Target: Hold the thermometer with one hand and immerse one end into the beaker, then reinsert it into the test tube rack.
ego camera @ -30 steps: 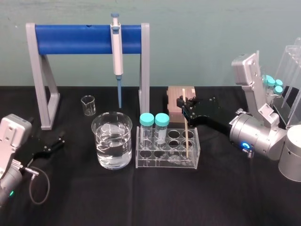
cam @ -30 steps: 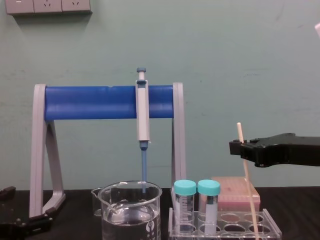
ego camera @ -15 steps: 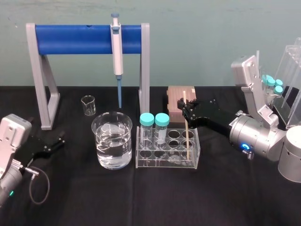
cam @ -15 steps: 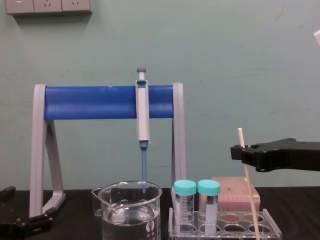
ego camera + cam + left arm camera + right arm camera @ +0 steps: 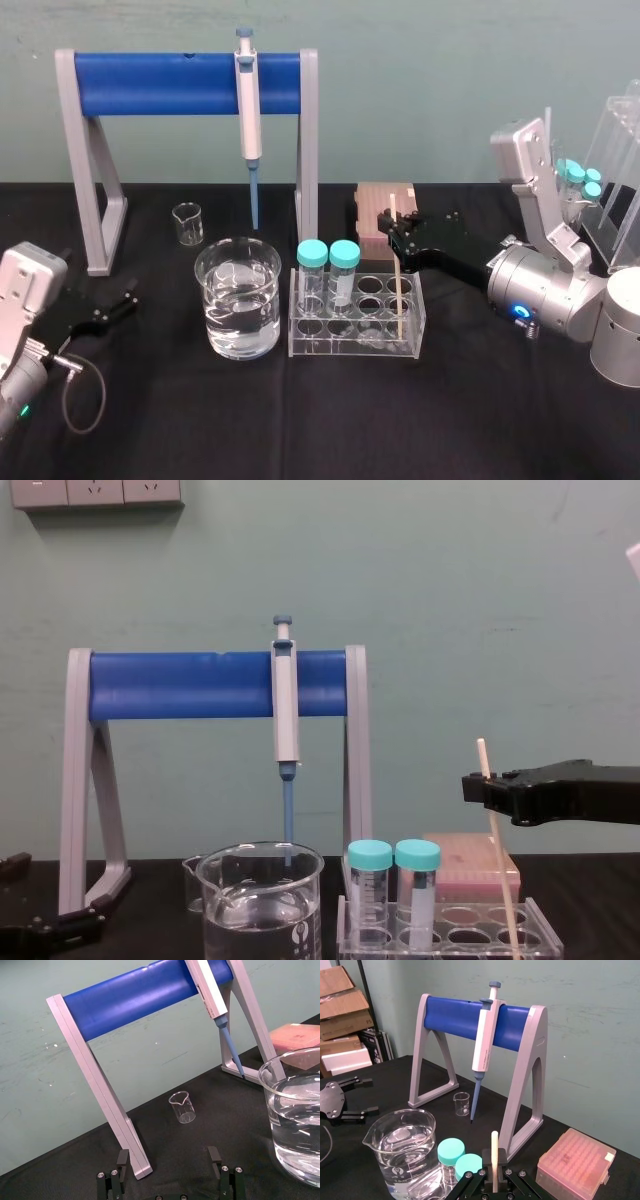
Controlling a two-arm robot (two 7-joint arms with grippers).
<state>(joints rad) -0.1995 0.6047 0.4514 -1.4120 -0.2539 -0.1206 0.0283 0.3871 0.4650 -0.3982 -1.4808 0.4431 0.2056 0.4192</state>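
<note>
The thermometer [image 5: 398, 285] is a thin cream rod standing nearly upright, its lower end in a right-hand hole of the clear test tube rack [image 5: 340, 346]. My right gripper [image 5: 393, 230] is shut on the rod near its top, reaching in from the right. The chest view shows the same grip [image 5: 487, 788], with the thermometer [image 5: 503, 880] leaning slightly. The rod's tip [image 5: 494, 1152] sticks up between the fingers in the right wrist view. The beaker [image 5: 238, 298], part full of water, stands left of the rack. My left gripper [image 5: 168, 1160] rests open at the table's left.
A grey stand with a blue bar [image 5: 185, 82] holds a pipette [image 5: 247, 120] behind the beaker. A small glass beaker [image 5: 187, 223] sits under it. A pink box [image 5: 375, 205] lies behind the rack. A clear holder with teal-capped tubes [image 5: 583, 180] stands at the far right.
My right gripper has sunk slightly with the thermometer, pushing the rod a little deeper into the rack. The left arm has not moved.
</note>
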